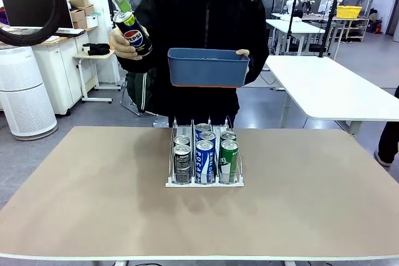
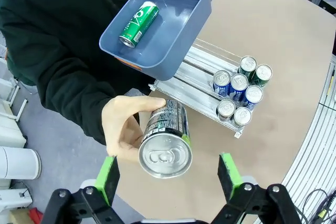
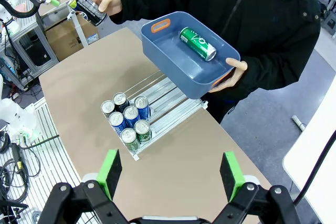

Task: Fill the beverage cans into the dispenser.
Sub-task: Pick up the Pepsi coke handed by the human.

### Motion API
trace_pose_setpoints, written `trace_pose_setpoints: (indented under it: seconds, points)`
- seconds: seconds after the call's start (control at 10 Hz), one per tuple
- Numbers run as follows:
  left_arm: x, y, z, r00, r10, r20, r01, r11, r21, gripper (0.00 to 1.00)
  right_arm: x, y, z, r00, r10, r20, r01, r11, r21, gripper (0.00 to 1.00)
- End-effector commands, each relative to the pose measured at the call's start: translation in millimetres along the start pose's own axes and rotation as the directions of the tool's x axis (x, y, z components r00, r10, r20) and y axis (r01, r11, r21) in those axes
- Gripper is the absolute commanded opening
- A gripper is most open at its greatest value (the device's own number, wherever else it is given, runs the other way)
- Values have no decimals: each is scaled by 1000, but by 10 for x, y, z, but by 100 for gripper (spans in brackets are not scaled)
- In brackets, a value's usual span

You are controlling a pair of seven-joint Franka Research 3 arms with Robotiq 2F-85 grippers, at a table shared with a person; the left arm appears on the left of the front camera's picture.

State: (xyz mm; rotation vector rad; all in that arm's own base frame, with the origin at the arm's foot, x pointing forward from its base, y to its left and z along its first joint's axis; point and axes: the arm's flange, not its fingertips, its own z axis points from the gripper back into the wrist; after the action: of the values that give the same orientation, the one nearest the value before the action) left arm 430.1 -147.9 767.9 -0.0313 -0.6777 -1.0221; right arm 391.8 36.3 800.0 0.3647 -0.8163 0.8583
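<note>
From the front, the left fingers (image 2: 108, 176) were hard to make out above the black Pepsi can (image 2: 165, 142) in a person's hand (image 2: 123, 129). They stood wide open either side of it (pads not touching it). The blue tub (image 1: 207, 70) hid its green can (image 2: 137, 23) frontally. At the far edge of the bench (image 1: 93, 204), the dispenser (image 1: 204, 182) held seven cans (image 1: 205, 154), rear ones partly covered. The right fingers (image 3: 231, 174), cropped at the front view's top, gaped empty.

Lab-like workroom: white worktables (image 1: 330, 88), a monitor (image 1: 25, 7), stacked cardboard boxes (image 1: 80, 4), an air purifier (image 1: 22, 91).
</note>
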Motion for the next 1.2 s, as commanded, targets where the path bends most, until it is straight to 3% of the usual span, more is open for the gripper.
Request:
trace_pose_setpoints:
  seconds: [0.0, 1.1]
  points:
    - [-94, -41, -101, 999, 7, 38, -6, 1000, -14, 100, -1, 4, -4, 1000, -2, 0, 2, 1000, 1, 100]
    - [-287, 101, -559, 996, 35, 78, -32, 998, -46, 100, -1, 4, -4, 1000, -2, 0, 2, 1000, 1, 100]
